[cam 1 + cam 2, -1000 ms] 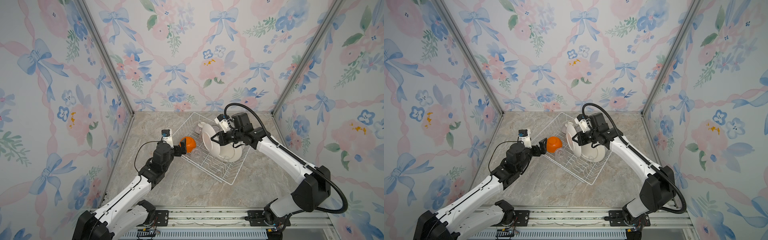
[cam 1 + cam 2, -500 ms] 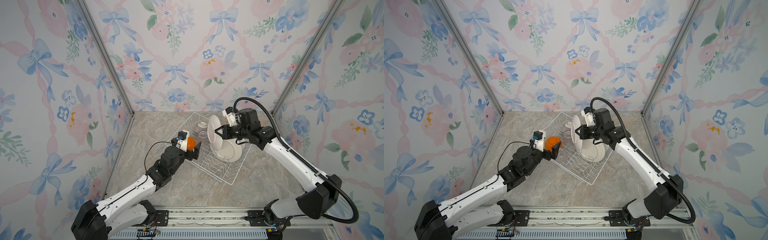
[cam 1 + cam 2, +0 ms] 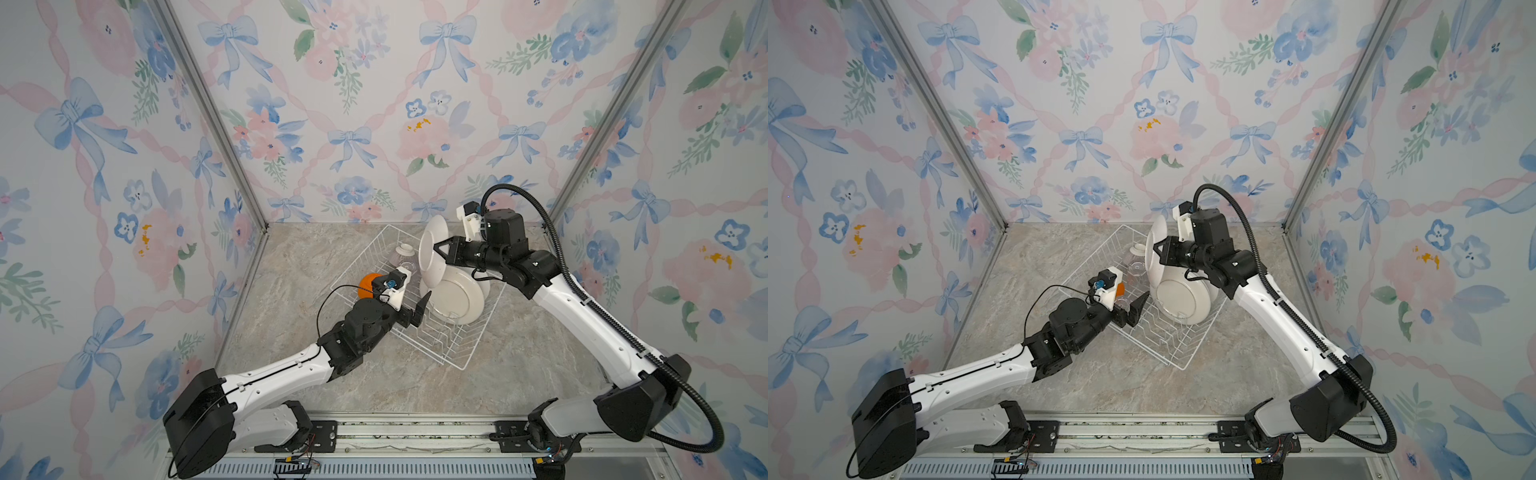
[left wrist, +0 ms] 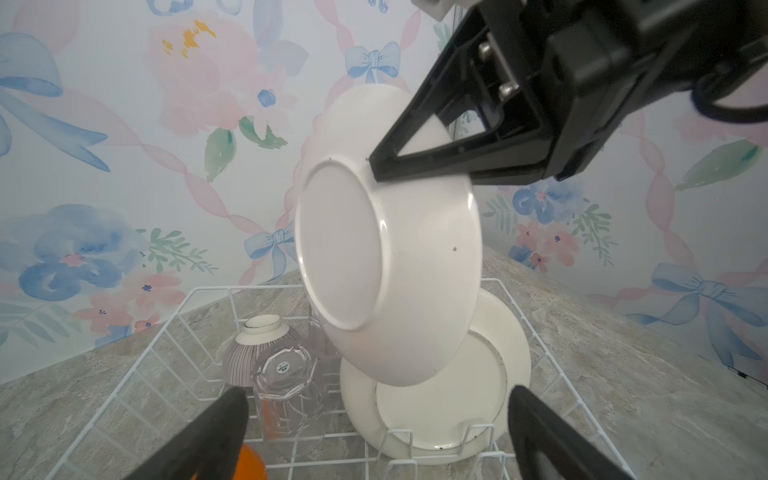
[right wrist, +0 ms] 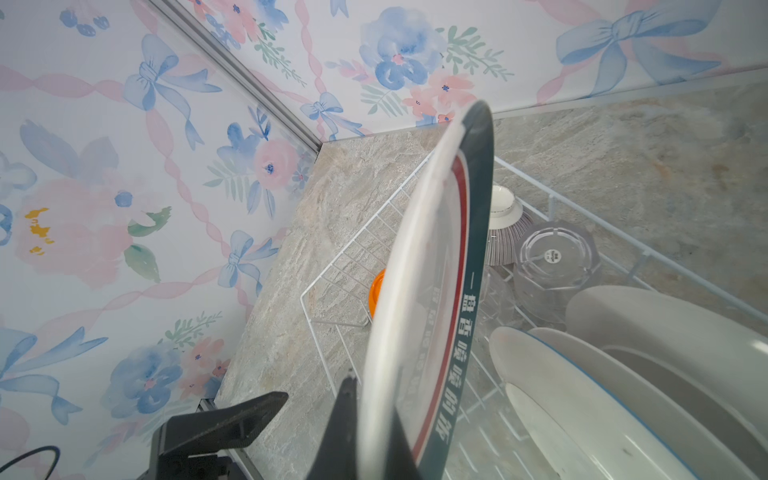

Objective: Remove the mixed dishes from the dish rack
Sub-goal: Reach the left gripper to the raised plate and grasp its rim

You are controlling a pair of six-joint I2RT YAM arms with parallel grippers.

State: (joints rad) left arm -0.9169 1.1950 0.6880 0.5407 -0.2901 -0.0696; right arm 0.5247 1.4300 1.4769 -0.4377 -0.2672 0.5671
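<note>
The rack (image 3: 453, 357) sits cornerwise on the table (image 3: 299, 266) near the back wall, with a small bowl (image 3: 404, 250) in its far corner, a glass (image 3: 406, 266) just before it and a big bowl (image 3: 365, 284) at its left corner. Plates (image 3: 457, 301) lean in its right half, and a raised plate (image 3: 428, 259) hangs above them, its rim in the right gripper (image 3: 436, 249). The left gripper (image 3: 413, 297) hovers over the rack's near-left side, just before the big bowl.

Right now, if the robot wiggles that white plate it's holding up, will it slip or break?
The plate looks glossy and hard, so it is probably slippery and stiff. The right hand pinches only its rim, so it could swing or slide out. It looks like ceramic; dropped onto the dish rack, it might chip.
</note>
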